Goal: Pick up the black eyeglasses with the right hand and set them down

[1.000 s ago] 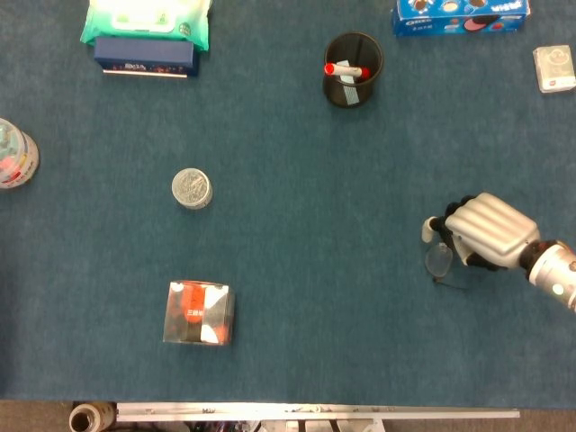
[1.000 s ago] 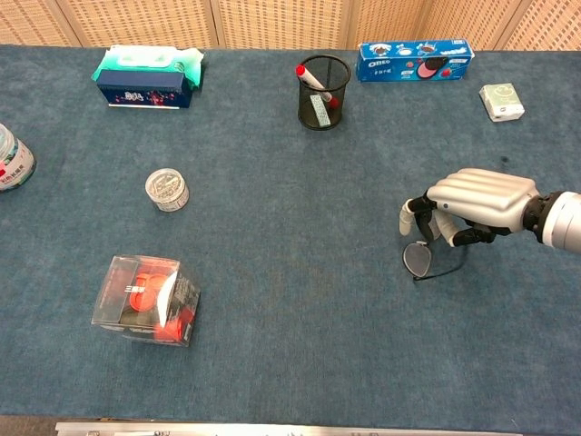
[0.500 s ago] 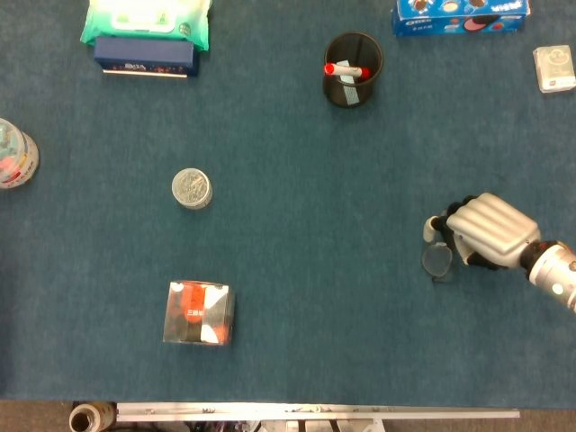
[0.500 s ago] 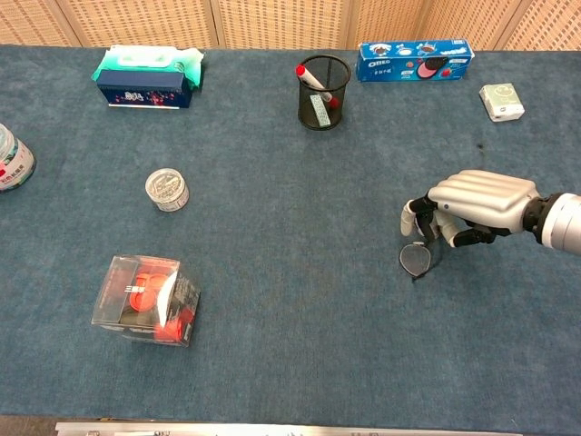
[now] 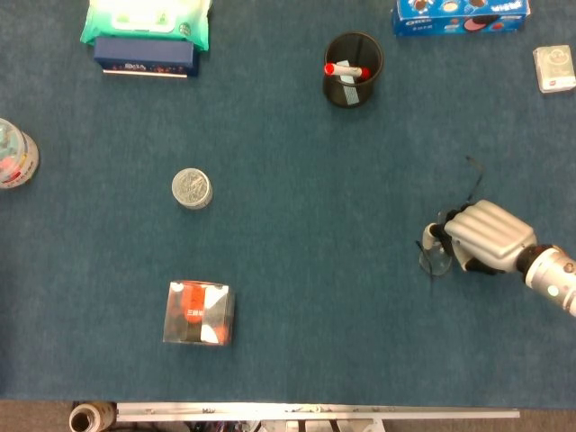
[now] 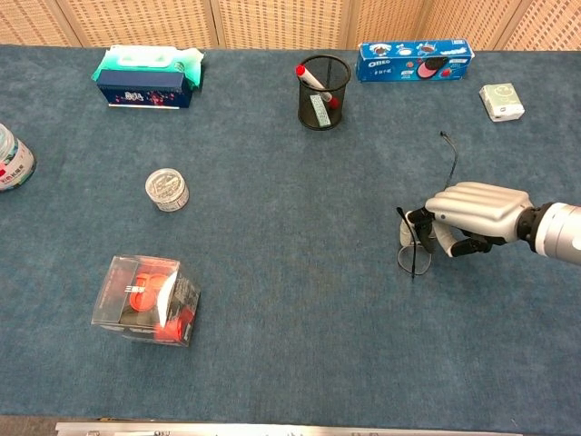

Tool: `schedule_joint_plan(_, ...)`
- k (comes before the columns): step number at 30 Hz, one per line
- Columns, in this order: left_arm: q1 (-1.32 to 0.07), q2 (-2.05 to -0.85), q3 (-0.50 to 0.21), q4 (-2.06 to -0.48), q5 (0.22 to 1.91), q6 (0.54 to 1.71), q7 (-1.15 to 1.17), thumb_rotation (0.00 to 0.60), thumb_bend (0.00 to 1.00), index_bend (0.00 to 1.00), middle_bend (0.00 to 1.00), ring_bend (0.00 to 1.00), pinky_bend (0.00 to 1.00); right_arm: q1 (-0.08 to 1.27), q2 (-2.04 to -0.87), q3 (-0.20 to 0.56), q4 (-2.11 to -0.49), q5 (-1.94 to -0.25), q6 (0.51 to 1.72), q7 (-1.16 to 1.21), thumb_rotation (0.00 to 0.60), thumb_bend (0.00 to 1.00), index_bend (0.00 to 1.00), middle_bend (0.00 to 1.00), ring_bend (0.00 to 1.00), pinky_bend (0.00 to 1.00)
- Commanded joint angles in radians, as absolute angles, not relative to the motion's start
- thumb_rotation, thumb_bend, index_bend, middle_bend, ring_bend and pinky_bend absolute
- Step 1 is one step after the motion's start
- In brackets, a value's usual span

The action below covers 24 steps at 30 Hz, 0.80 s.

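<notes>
Right hand (image 5: 484, 236) in head view: low on the blue table (image 5: 297, 297) at the right side, fingers curled around the black eyeglasses (image 5: 436, 256). One lens pokes out left of the fingertips; a thin temple arm sticks up behind the hand toward the far edge. Can't tell here whether the frame touches the cloth. Elsewhere on the table: black mesh pen cup (image 5: 353, 69) with a red-capped marker at top centre, blue cookie box (image 5: 460, 15) top right, small pale packet (image 5: 553, 68) at the right edge, wet-wipes pack (image 5: 148, 22) on a dark box top left, jar (image 5: 15, 153) at the left edge, small round tin (image 5: 192, 189) left of centre, clear box with red contents (image 5: 200, 312) lower left.

Chest view: right hand (image 6: 472, 218) palm down, fingers wrapped on the black eyeglasses (image 6: 413, 254). Lens hangs below and left of the fingertips, nearly flat; one temple rises above the knuckles. Lens bottom is at or just above the table (image 6: 290, 363), contact unclear. Pen cup (image 6: 323, 80) well apart, up and left. Left hand shows in neither view.
</notes>
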<state>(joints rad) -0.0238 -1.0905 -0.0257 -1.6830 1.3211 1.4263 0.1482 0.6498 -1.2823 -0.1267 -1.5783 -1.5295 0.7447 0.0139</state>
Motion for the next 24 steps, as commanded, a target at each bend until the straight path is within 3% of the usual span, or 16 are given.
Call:
schedule_joint_plan(1, -0.023, -1.09, -0.026, -1.682, 1.319, 1.426, 0.147, 0.6, 0.27, 0.31, 0.33, 0.3, 0.37, 0.651, -1.287, -0.128, -1.574, -1.53, 0.741, 0.018, 0.6, 1.0, 0.38, 0.55, 0.36, 0.37)
schedule_joint_plan(13, -0.023, -1.089, -0.025, -1.682, 1.321, 1.423, 0.146, 0.6, 0.27, 0.31, 0.33, 0.3, 0.37, 0.642, -1.279, -0.124, -1.576, -1.53, 0.764, 0.021, 0.6, 1.0, 0.38, 0.55, 0.36, 0.37)
schedule_joint_plan(24, -0.035, -1.085, -0.03, -1.7, 1.325, 1.417, 0.172, 0.6, 0.27, 0.31, 0.33, 0.3, 0.37, 0.599, -1.211, -0.066, -1.641, -1.546, 0.932, -0.022, 0.6, 1.0, 0.4, 0.55, 0.36, 0.38)
